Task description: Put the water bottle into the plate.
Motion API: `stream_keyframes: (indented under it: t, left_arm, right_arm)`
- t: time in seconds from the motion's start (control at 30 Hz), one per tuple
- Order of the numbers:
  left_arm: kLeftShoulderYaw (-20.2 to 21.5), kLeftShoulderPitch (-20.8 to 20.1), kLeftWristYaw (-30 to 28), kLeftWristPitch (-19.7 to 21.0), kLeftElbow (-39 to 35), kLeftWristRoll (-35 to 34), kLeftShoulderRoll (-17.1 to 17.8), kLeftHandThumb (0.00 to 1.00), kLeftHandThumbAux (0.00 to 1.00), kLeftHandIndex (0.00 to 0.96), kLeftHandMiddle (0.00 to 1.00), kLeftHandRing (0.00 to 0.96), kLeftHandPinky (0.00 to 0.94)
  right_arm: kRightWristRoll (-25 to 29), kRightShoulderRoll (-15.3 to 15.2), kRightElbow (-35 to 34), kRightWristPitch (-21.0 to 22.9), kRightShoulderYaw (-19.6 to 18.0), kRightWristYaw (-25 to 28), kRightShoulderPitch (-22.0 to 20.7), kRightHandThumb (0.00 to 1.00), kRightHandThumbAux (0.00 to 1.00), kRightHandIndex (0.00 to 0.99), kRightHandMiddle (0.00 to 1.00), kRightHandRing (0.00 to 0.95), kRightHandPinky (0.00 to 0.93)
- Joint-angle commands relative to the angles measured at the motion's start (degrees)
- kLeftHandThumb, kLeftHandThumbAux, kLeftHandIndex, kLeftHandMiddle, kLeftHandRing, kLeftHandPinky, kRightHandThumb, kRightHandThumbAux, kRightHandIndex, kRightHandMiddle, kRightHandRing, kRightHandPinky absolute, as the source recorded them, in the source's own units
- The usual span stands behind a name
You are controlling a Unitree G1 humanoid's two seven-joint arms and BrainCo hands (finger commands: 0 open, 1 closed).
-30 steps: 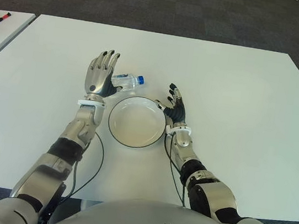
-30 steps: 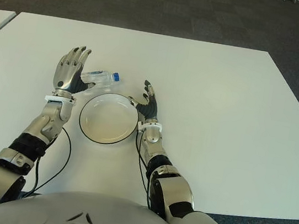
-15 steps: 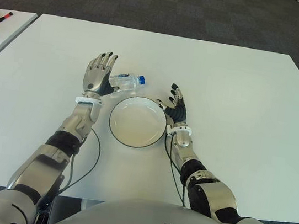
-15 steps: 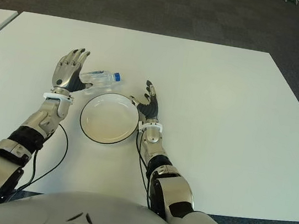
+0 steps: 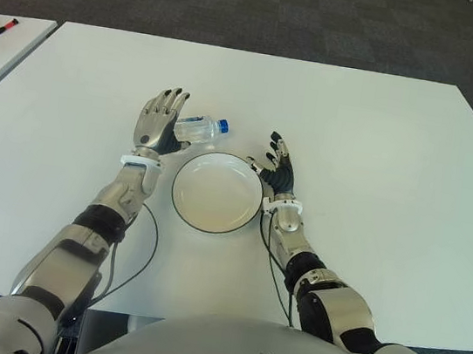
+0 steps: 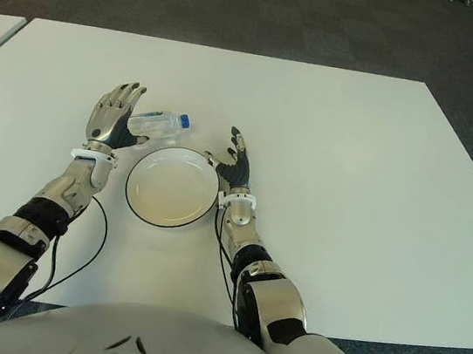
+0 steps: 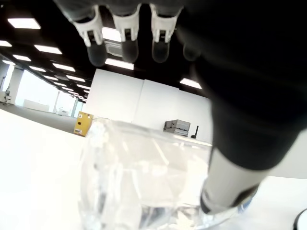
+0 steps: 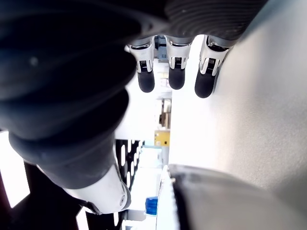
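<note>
A: Scene?
B: I see a white table [image 5: 380, 162] on dark carpet. The clear plastic water bottle with blue cap [image 5: 201, 127] lies on its side just beyond the round white plate with dark rim [image 5: 181, 211].
A: Hands?
B: Left hand [image 5: 159, 122] is at the bottle's base, fingers spread, not gripping. Right hand [image 5: 277, 167] is just right of the plate, fingers relaxed, empty.

Bright, even overhead light, soft shadows — wrist views blurred close up, backlit
</note>
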Motion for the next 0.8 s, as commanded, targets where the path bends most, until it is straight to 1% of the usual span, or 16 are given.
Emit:
stream_keyframes:
  t: [0.03, 0.3, 0.4, 0.6, 0.8]
  left_arm:
    - [-0.4, -0.9, 0.8, -1.4, 1.8, -1.4, 0.5, 0.000, 0.887, 0.000, 0.046, 0.059, 0.121]
    - [-0.2, -1.0, 0.9, -3.9, 2.3, -3.1, 0.6, 0.000, 0.882, 0.000, 0.057, 0.080, 0.145]
    - [-0.1, -1.1, 0.8, -4.6, 2.5, -3.6, 0.6, 0.000, 0.886, 0.000, 0.067, 0.094, 0.168]
    - [-0.5, -1.4, -0.2, -6.0, 2.8, -4.3, 1.0, 0.000, 0.888, 0.000, 0.073, 0.101, 0.164]
    - [-0.8, -1.2, -5.3, -6.7, 0.6, -5.5, 1.8, 0.000, 0.883, 0.000, 0.054, 0.079, 0.130]
  right_arm:
    - [0.2, 5.1, 3.1, 2.9, -0.3, -0.1, 0.8, 0.000, 0.912, 0.055, 0.023, 0.042, 0.119]
    - [0.8, 5.1, 3.0, 2.7, -0.5, 0.8, 0.8, 0.001, 0.913, 0.055, 0.026, 0.044, 0.117]
    - [0.9, 5.0, 3.1, 2.7, -0.6, 1.2, 0.8, 0.001, 0.914, 0.058, 0.027, 0.043, 0.111]
    - [0.9, 4.9, 3.4, 3.2, -0.7, 1.3, 0.6, 0.000, 0.913, 0.055, 0.023, 0.039, 0.108]
    - [0.7, 4.9, 4.1, 3.7, -1.0, 1.0, 0.2, 0.000, 0.914, 0.059, 0.027, 0.043, 0.115]
